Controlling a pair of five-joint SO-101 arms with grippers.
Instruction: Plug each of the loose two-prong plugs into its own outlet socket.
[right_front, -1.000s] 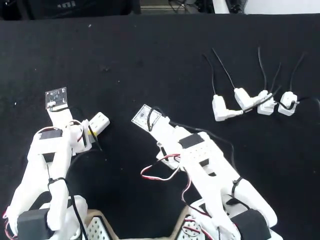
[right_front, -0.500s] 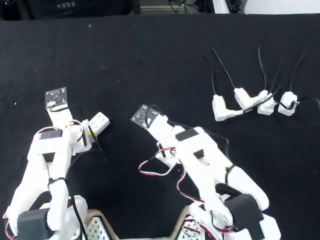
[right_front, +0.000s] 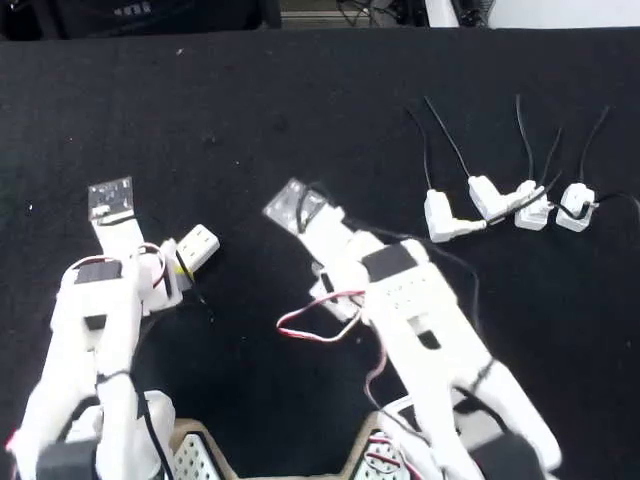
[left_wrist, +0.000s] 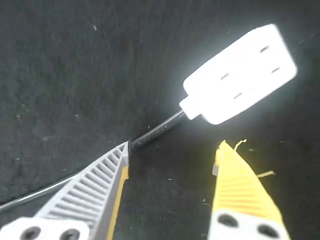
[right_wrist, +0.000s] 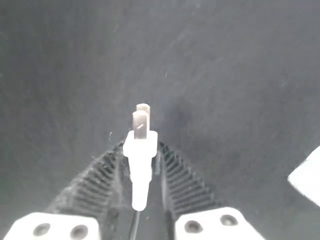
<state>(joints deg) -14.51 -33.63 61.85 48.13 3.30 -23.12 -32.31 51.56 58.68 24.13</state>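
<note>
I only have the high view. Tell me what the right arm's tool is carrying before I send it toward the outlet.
Observer: The right tool is shut on a white two-prong plug. Its prongs point straight out past the fingertips and its cable runs back between the fingers.
Operator: Now report the left tool and the outlet.
Observer: The left tool is open and holds nothing. The outlet block lies just beyond its fingertips, with four empty slots facing the wrist camera. The block's cord runs back past the grey finger.
</note>
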